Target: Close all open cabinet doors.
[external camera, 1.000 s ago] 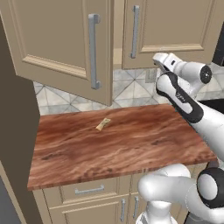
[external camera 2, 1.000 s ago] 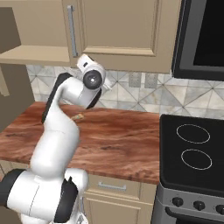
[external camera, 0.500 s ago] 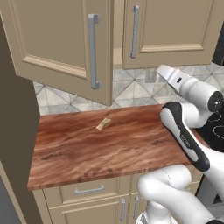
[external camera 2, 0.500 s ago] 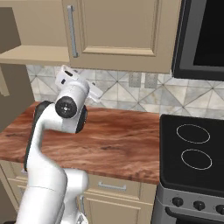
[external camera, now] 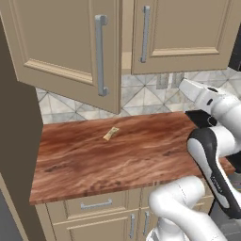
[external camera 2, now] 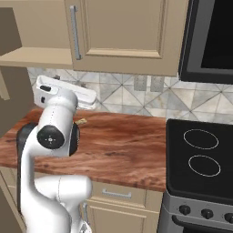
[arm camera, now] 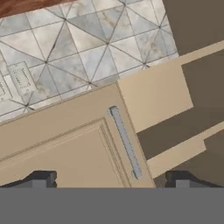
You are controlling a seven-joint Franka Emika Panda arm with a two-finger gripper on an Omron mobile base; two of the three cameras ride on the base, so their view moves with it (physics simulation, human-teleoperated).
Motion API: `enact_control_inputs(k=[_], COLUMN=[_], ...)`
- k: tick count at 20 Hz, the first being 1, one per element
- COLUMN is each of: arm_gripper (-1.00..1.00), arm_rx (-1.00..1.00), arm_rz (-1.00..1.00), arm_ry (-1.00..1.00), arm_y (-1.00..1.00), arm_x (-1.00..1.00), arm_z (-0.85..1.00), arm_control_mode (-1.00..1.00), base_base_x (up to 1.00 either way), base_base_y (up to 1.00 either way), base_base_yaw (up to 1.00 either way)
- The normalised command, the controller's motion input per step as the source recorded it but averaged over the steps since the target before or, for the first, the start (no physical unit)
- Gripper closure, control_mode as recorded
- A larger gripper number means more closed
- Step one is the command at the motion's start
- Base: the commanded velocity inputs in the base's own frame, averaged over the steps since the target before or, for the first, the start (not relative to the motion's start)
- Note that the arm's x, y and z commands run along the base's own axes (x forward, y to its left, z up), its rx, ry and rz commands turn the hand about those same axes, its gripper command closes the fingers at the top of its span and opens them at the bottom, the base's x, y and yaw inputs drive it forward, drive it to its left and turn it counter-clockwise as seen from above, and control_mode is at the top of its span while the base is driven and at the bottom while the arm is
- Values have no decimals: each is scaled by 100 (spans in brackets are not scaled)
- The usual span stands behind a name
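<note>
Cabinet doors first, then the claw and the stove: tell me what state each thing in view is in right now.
left cabinet door: swung open, its shelf exposed
right cabinet door: closed flat
claw: open, holding nothing, pointed at the closed door's handle
stove: burners dark
small tan scrap: lying loose on the wooden counter

cabinet doors (external camera: 70, 52) cropped at top edge

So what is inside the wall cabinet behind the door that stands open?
Past the open door, the cabinet interior shows bare beige shelves and dark walls. Nothing is visible on them; the door covers part of it.
</note>
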Motion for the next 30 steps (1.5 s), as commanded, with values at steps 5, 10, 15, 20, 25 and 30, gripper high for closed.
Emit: enact_control_inputs(k=[5,10,15,20,25,30], arm_gripper=[-100,-100,-100,-100,-100,-100], arm_rx=[-24,-23,-22,-25,-28,-30], arm_rz=[2,0,0,0,-1,-21], arm_ry=[-13,-2,0,0,0,5], arm_y=[32,44,62,72,86,89], arm_x=[-100,-100,-100,-99,-74,10], arm_z=[48,51,24,8,0,0], arm_control_mode=[-100,-100,-100,-100,-100,-100], base_base_x=[0,0,0,0,0,0], base_base_y=[0,0,0,0,0,0], base_base_yaw=[0,0,0,0,0,0])
